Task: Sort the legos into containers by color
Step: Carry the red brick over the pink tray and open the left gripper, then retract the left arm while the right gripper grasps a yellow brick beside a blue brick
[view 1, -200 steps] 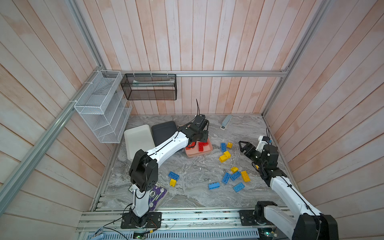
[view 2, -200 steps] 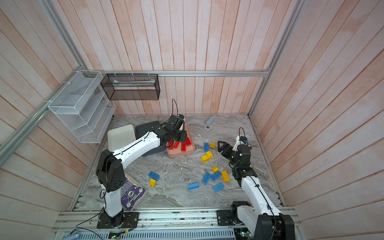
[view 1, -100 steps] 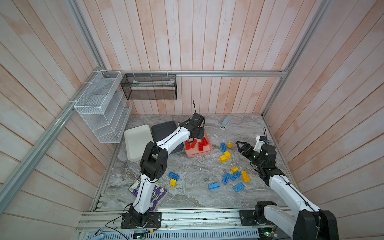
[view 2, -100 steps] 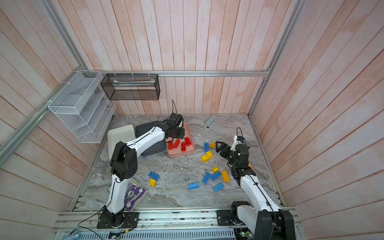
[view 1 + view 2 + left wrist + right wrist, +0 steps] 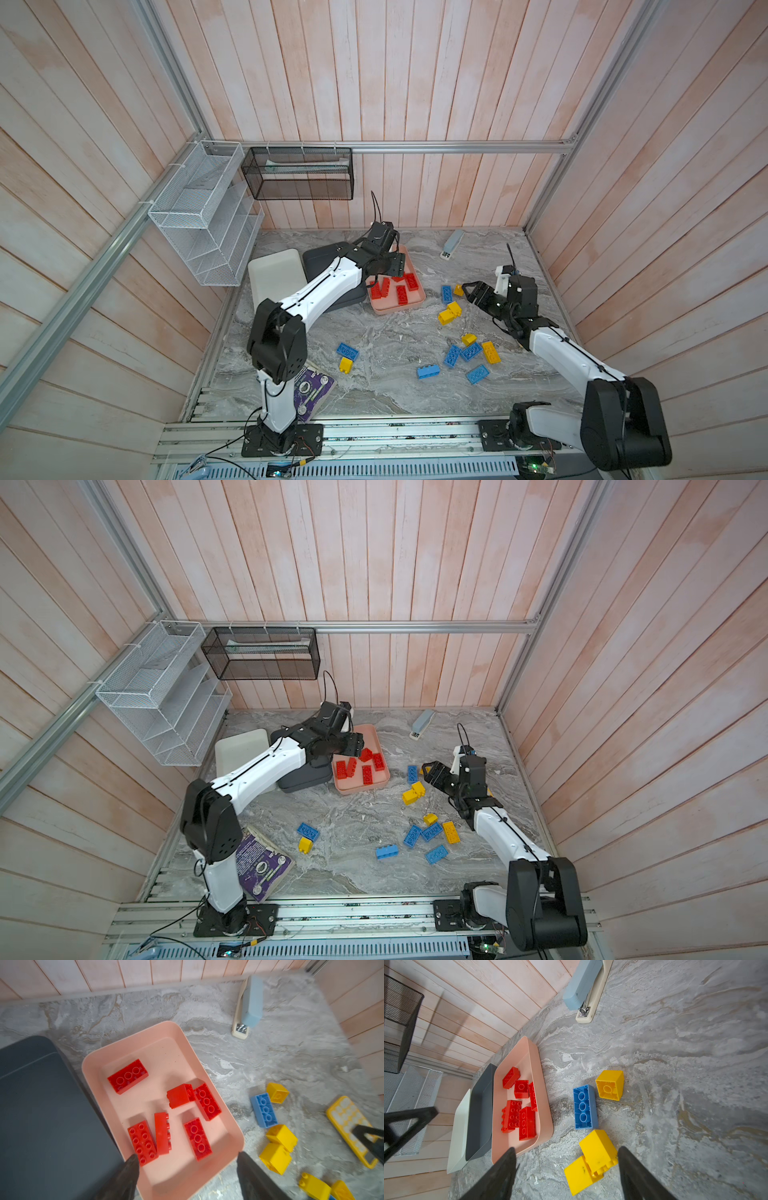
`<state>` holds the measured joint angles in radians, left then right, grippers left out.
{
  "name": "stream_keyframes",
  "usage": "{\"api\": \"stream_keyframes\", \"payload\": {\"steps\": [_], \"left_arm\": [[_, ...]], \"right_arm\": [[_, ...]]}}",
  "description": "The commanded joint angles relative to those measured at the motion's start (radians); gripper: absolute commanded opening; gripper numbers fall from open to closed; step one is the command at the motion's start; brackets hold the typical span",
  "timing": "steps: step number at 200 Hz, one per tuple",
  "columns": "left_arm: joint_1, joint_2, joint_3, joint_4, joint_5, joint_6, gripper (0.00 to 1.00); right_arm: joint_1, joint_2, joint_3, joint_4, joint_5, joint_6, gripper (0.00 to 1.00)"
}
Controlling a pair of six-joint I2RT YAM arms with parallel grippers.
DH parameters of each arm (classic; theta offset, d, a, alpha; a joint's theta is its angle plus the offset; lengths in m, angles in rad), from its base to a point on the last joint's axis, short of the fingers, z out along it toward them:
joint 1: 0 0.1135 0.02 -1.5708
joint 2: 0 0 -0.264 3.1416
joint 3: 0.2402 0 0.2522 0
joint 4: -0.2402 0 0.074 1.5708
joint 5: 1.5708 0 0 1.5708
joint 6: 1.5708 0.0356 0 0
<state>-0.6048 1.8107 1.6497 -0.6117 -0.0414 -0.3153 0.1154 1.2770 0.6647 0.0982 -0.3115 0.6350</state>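
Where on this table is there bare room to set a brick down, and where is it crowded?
Free: the marble between pink tray, book and loose bricks; the strip from pink tray to stapler; the white tray. Crowded: the pink tray, holding red bricks, and the loose bricks on the right.

Robot test cell, lab setup. Plank walls were boxed in by an aluminium frame. Two arms, left arm and right arm, were bolted to a slotted rail along the front edge. The marble-look worktop was dressed like a stage with toy bricks, plastic trays, a stapler and a book. A white mesh basket and a black mesh basket hung off the frame.
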Motion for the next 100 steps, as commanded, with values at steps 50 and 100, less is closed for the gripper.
{"api": "stream_keyframes", "payload": {"steps": [50, 100], "left_arm": [[-0.010, -0.576, -0.411, 0.082, -0.012, -0.031, 0.80], [-0.005, -0.895, -0.608, 0.085, -0.038, 0.031, 0.83]], "right_arm": [[0.102, 0.166, 0.228, -0.358, 0.202, -0.193, 0.73], [0.176, 0.313, 0.322, -0.472, 0.314, -0.245, 0.73]]}}
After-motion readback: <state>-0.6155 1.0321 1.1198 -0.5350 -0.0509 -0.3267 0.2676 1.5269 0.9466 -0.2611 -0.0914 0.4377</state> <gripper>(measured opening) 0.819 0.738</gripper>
